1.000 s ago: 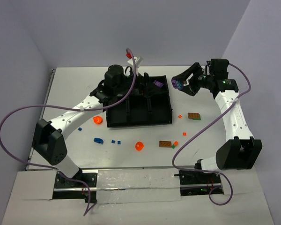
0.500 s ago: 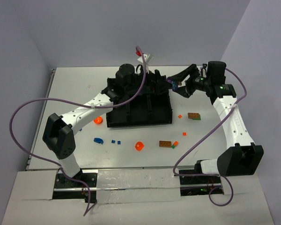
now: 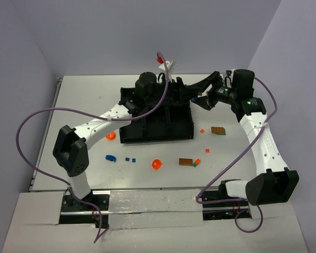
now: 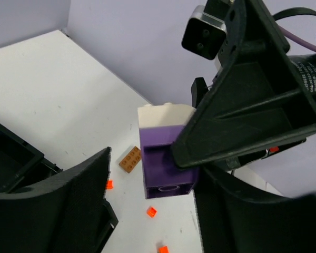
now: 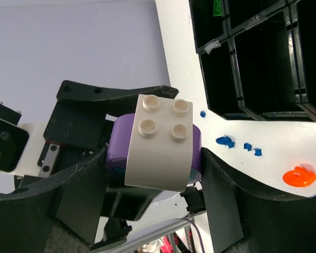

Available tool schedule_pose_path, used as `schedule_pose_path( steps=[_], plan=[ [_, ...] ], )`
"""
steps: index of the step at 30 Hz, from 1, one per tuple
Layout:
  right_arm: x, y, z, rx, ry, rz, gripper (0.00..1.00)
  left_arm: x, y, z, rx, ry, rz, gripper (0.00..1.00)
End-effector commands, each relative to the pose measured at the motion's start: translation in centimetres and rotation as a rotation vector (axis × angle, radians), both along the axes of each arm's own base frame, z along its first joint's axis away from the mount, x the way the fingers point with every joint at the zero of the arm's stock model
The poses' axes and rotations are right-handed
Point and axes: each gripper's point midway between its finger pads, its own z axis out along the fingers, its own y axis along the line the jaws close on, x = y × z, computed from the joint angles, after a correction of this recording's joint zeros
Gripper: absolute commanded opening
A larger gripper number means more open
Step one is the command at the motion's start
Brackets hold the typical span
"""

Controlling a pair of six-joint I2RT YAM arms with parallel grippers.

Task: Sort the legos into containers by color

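The white table (image 3: 84, 105) carries everything. The left arm (image 3: 95, 125) reaches across the far side of the black tray (image 3: 155, 139), and the right arm (image 3: 260, 134) bends in from the right. The two meet near the tray's far right corner. The tray, with its six compartments, sits mid-table toward the back wall.

The right gripper (image 3: 200, 96) is clamped on a purple block (image 5: 158, 139) with a white top, one finger pressed against each side. It holds the block in the air just off that corner of the tray. The left gripper (image 4: 152, 179) has its fingers spread apart. In the left wrist view the block sits between them, clear of one finger (image 4: 68, 205) — whether the other touches it, I cannot tell.

Loose legos lie on the table in front of the tray and to its right:
- Two brown bricks, one (image 3: 218, 130) right of the tray and one (image 3: 186, 162) nearer the arm bases with a green bit and an orange bit touching its end.
- Two orange pieces, one (image 3: 157, 165) in front of the tray and one (image 3: 110, 136) just beside its near left corner.
- A blue piece (image 3: 110, 157) with two tiny blue bits (image 3: 130, 158) near it.
- Small orange bits (image 3: 201, 130) scattered between the brown bricks.
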Motion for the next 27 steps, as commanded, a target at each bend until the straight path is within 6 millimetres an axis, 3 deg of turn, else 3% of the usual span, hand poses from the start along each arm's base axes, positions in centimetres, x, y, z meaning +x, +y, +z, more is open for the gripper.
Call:
schedule_pose_path(
  steps=[1, 2, 6, 7, 9, 11, 14, 16, 19, 22, 27],
  plan=[
    [-0.7, 0.6, 1.8, 0.021, -0.064, 0.024, 0.37, 0.7, 0.2, 3.1, -0.055, -0.049, 0.046, 0.56],
    [-0.7, 0.5, 1.7, 0.020, -0.061, 0.023, 0.41, 0.7, 0.3, 3.2, -0.054, -0.050, 0.048, 0.52],
    [-0.6, 0.6, 1.5, 0.026, -0.061, 0.029, 0.87, 0.3, 0.7, 3.0, -0.041, -0.056, 0.043, 0.29],
    [-0.7, 0.7, 1.5, 0.030, -0.063, 0.037, 1.00, -0.1, 0.8, 2.9, -0.033, -0.064, 0.033, 0.19],
    [-0.7, 0.6, 1.7, 0.030, -0.073, 0.049, 1.00, -0.8, 1.4, 3.3, -0.024, -0.097, 0.016, 0.04],
    [-0.6, 0.2, 2.0, 0.015, -0.100, 0.060, 1.00, -1.5, 2.3, 2.2, 0.011, -0.118, 0.009, 0.00],
    [-1.1, -0.2, 2.4, 0.011, -0.128, 0.109, 1.00, -3.1, 4.3, 1.4, 0.066, -0.204, -0.009, 0.00],
    [-1.6, 0.1, 2.4, 0.007, -0.140, 0.150, 1.00, -4.7, 5.8, 2.5, 0.069, -0.277, -0.028, 0.00],
    [-2.1, 0.4, 1.8, -0.021, -0.191, 0.224, 1.00, -6.5, 7.6, 1.2, 0.125, -0.372, -0.057, 0.00],
    [-3.3, 2.0, 2.2, -0.013, -0.256, 0.348, 1.00, -7.9, 9.2, 2.2, 0.135, -0.486, -0.063, 0.00],
    [-4.8, 4.3, 2.4, -0.074, -0.349, 0.479, 1.00, -9.1, 10.0, 2.8, 0.151, -0.603, -0.095, 0.00]
  ],
)
